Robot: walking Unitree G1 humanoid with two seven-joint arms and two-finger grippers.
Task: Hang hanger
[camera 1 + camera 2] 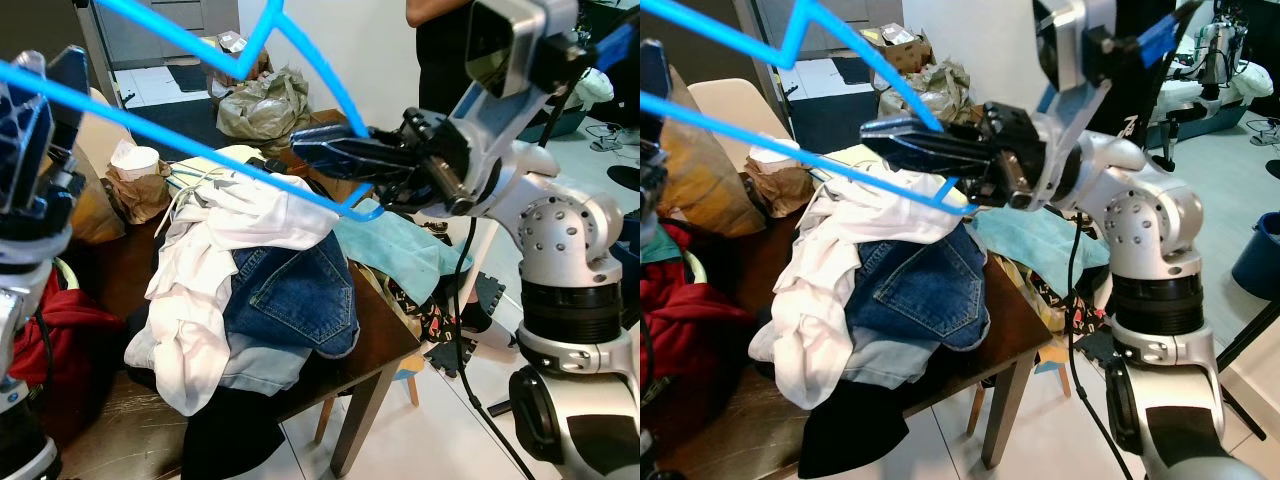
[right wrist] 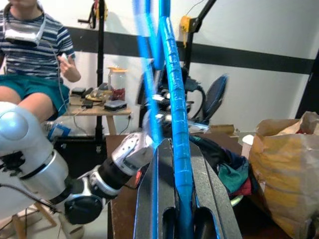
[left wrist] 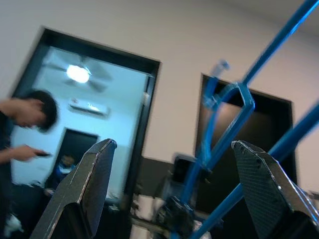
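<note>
A bright blue hanger (image 1: pixel 180 140) is held in the air above a table piled with clothes. My right gripper (image 1: pixel 305 143) is shut on the hanger's corner end, and the right wrist view shows the blue bar (image 2: pixel 177 114) clamped between the fingers (image 2: pixel 149 199). My left gripper (image 1: pixel 45 95) is raised at the far left by the hanger's other end. Its fingers (image 3: pixel 94 174) stand wide open, and the hanger (image 3: pixel 224 129) runs across the gap between them, ungripped.
The brown table (image 1: pixel 385 335) carries a white shirt (image 1: pixel 230 220), blue jeans (image 1: pixel 295 290) and a teal cloth (image 1: pixel 400 245). Paper bags (image 1: pixel 265 100) and a cup (image 1: pixel 135 160) stand behind. A person (image 1: pixel 440 40) stands at the back right, and another person (image 2: pixel 35 45) sits nearby.
</note>
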